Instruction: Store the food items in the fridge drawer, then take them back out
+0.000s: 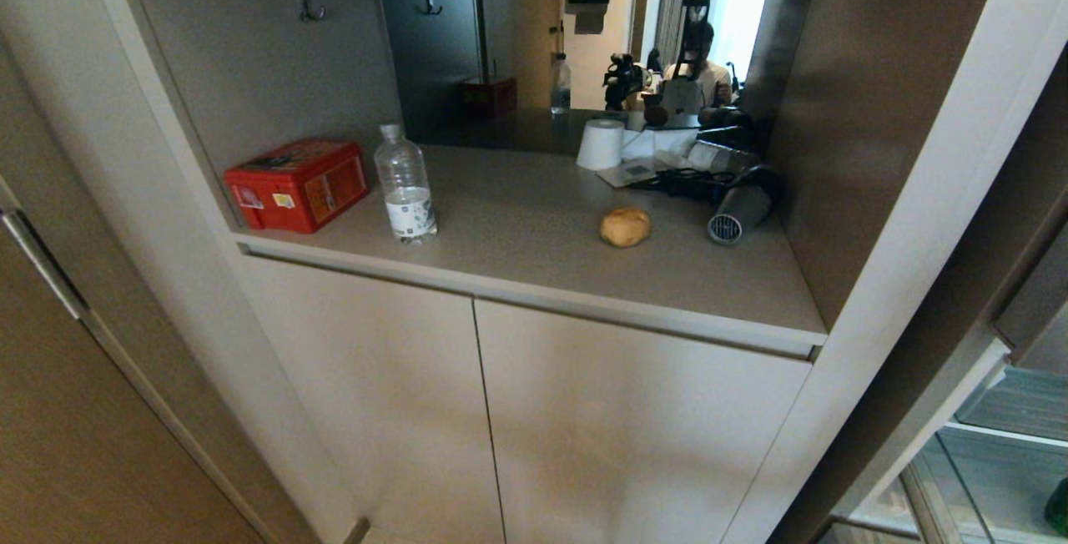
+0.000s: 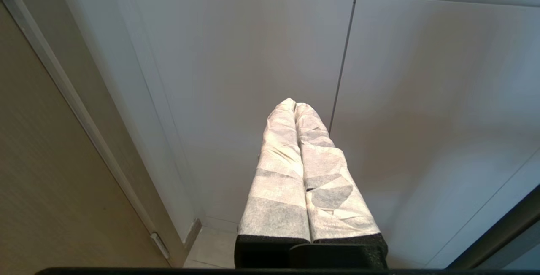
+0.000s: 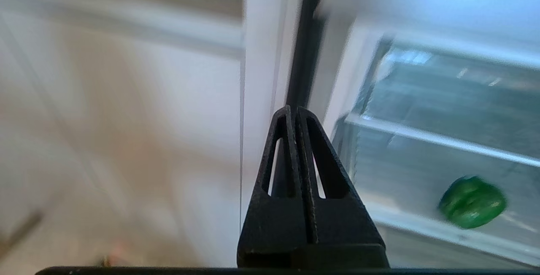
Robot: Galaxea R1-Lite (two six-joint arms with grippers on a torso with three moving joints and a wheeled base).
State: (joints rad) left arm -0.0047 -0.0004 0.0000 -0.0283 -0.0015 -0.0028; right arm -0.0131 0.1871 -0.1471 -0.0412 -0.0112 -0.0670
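- Right gripper [image 3: 295, 112]: black fingers pressed together, holding nothing, hanging between the pale cabinet front and the open fridge drawer [image 3: 422, 136].
- Left gripper [image 2: 294, 105]: white-wrapped fingers closed and empty, facing the cabinet doors [image 2: 236, 76].
- Green bell pepper [image 3: 471, 202] lies inside the drawer.
- Golden-brown roll or potato [image 1: 624, 227] sits on the counter [image 1: 534, 235], near a hair dryer [image 1: 738, 214].
- Judgement: one item is out and one remains inside.

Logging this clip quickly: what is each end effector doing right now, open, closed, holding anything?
Left end effector: closed, empty, in front of the cabinet doors.
Right end effector: closed, empty, beside the open fridge; green pepper lies inside.
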